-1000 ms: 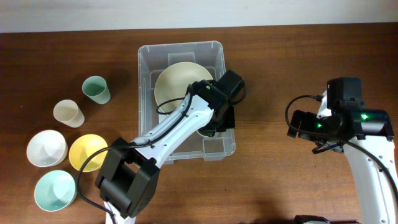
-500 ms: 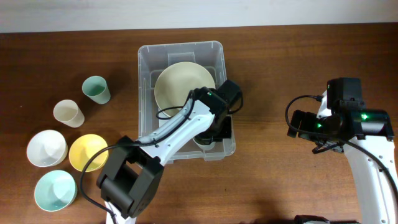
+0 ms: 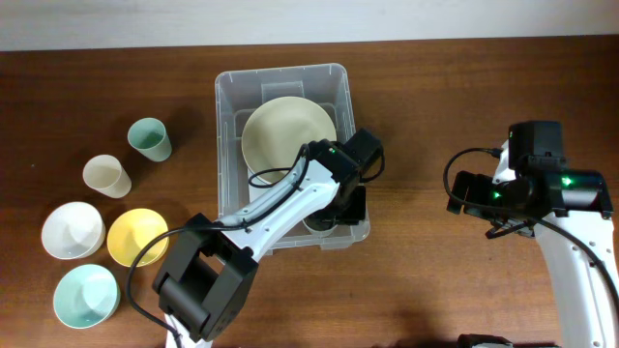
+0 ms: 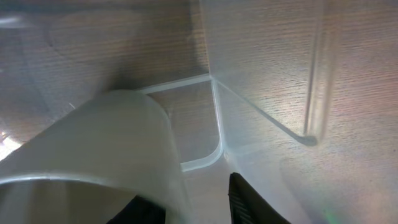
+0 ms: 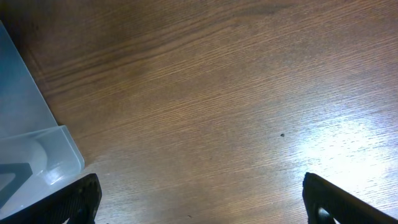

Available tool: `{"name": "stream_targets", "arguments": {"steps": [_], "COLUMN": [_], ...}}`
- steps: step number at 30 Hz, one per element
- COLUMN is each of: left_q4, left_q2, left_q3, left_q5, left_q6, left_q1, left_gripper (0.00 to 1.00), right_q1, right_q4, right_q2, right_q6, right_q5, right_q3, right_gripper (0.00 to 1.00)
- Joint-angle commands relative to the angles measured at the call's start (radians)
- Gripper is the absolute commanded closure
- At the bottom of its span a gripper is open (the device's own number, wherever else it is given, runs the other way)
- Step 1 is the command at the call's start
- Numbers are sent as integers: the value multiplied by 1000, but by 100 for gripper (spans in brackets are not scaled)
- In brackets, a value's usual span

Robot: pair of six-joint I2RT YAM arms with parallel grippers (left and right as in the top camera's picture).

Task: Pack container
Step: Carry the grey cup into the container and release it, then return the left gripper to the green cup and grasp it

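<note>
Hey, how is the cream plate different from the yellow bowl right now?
The cream plate lies inside the container, while the yellow bowl sits on the table to the left of the container. The plate is pale and wider; the bowl is bright yellow and smaller across. Both are round, open side up, with nothing in them.

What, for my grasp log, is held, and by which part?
Left gripper straddles a pale cup's wall at the rim; clamping unclear. Right gripper holds nothing.

Worktop (image 3: 435,97): brown wood.
Middle: clear container (image 3: 280,71).
Left: green cup (image 3: 149,138), cream cup (image 3: 105,175), white bowl (image 3: 72,230), yellow bowl (image 3: 133,235), blue bowl (image 3: 85,296).
</note>
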Motion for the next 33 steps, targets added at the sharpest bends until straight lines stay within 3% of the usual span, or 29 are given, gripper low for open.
{"name": "stream_targets", "arguments": {"steps": [1,11,16,18,19,21,23,24,28,30,33], "left_q4": [2,-119,-254,-284,-299,-321,-318,-306,-160,-116,-82], "left_q2": [9,-32,-100,-139,-164,-191,-199,-195,-157,-146,-110], "left_q3": [-2,196,316,325,325,325,325,325,325,328,349], "left_q5": [16,-13,-300,-367,-386,-403,-405,-404,-227,-219,-185], "left_q6": [26,164,163,162,163,163,163,172,381,392,435], "left_q1": [-6,103,184,239,287,372,481,542,735,785,835], "left_gripper": [66,58,57,52,36,30,14,13,15,22,24], "right_q1": [8,8,8,8,8,8,8,8,8,8,8], "right_q4": [0,0,2,3,3,3,3,3,3,3,5], "right_q2": [0,0,0,0,0,0,0,0,0,0,0], "right_q6": [2,2,1,1,1,1,2,2,2,2,2], "right_q5": [16,16,17,17,16,16,16,16,16,16,16], "right_q3": [-2,-2,-2,-2,-2,-2,-2,-2,-2,-2,-2], "right_gripper": [1,1,1,1,1,1,1,1,1,1,1]}}
